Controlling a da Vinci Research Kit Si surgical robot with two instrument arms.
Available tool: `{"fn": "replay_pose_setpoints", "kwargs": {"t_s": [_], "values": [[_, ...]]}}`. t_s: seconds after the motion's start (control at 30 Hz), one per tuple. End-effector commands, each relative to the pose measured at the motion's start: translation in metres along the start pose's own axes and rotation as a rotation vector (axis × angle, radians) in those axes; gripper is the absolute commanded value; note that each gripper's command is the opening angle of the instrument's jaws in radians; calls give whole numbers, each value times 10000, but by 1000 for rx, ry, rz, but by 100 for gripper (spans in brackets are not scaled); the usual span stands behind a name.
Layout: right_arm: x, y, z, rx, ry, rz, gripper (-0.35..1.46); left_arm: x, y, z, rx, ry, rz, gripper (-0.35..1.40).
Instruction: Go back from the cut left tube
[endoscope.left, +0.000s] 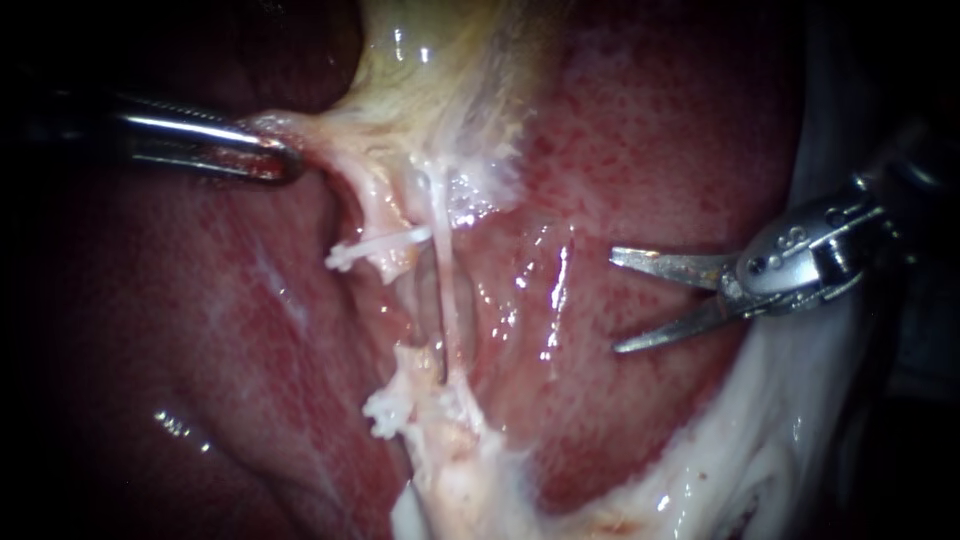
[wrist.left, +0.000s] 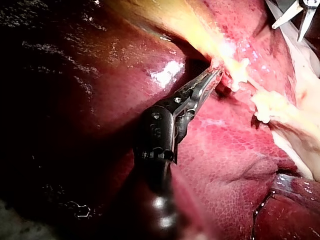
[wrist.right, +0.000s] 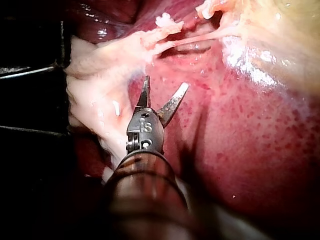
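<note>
The left tube is cut in two: an upper stump (endoscope.left: 375, 250) with a white clip (endoscope.left: 345, 257) and a lower stump (endoscope.left: 400, 385) with a white clip (endoscope.left: 383, 412). Just to their right a thin pale tube (endoscope.left: 447, 300) still runs whole. My right instrument (endoscope.left: 615, 300), with two blades, is open over the liver, well to the right of the tubes; its wrist view shows the blades (wrist.right: 162, 95) spread and empty. My left instrument (endoscope.left: 285, 160) is shut on pale gallbladder tissue (endoscope.left: 330, 135) at the upper left, also seen in its wrist view (wrist.left: 212, 77).
Red liver (endoscope.left: 640, 150) lies behind and to both sides of the tubes. The yellowish gallbladder (endoscope.left: 440, 60) hangs above. White fatty tissue (endoscope.left: 760, 450) runs along the lower right under my right instrument's shaft.
</note>
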Motion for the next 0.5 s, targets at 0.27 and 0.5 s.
{"fn": "replay_pose_setpoints", "kwargs": {"t_s": [0.27, 0.5], "values": [[-2, -1, -2, 3, 1, -1, 145, -12, -2, 22, -10, -8, 3, -35], [-3, -1, -3, 4, 2, -2, 145, -10, -2, 21, -12, -8, 2, -35]]}}
